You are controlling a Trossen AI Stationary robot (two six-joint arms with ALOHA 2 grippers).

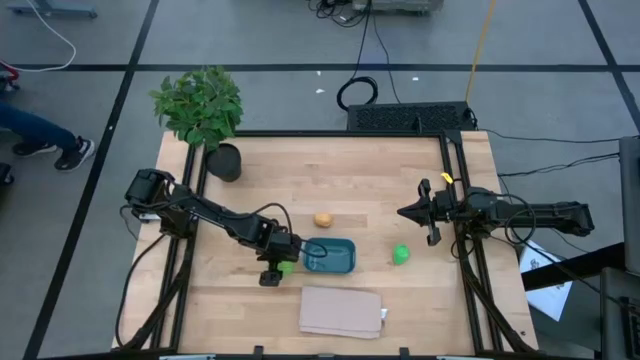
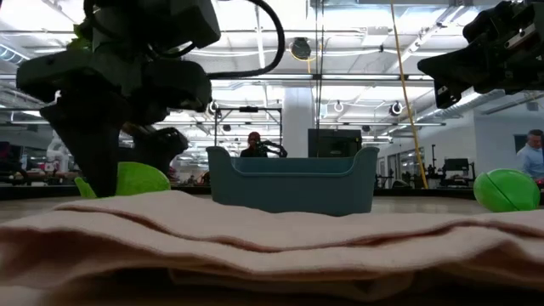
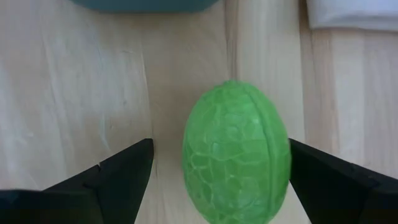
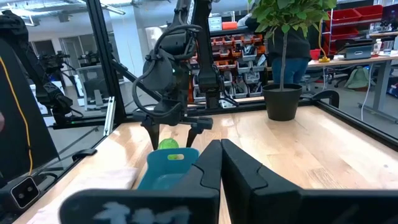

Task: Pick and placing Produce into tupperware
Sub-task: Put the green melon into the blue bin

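A bright green fruit (image 3: 236,162) lies on the wooden table just left of the teal tupperware (image 1: 345,262). My left gripper (image 3: 220,149) points down over it, open, with one finger on each side. An orange-tan fruit (image 1: 323,220) rests on the table beyond the tupperware. A second green fruit (image 1: 401,255) sits to the tupperware's right. My right gripper (image 1: 405,212) waits shut above the table's right side, pointing left. My left gripper's fingers stand on either side of the green fruit's long sides, coming from above. One fingertip (image 3: 311,168) lies right at the fruit's edge, and I cannot tell whether it touches. The other fingertip (image 3: 124,174) stands clear of it. The fruit rests on the table.
A folded beige cloth (image 1: 342,310) lies near the front edge, in front of the tupperware. A potted plant (image 1: 205,110) stands at the far left corner. Black frame rails (image 1: 455,190) run along the table's left and right sides.
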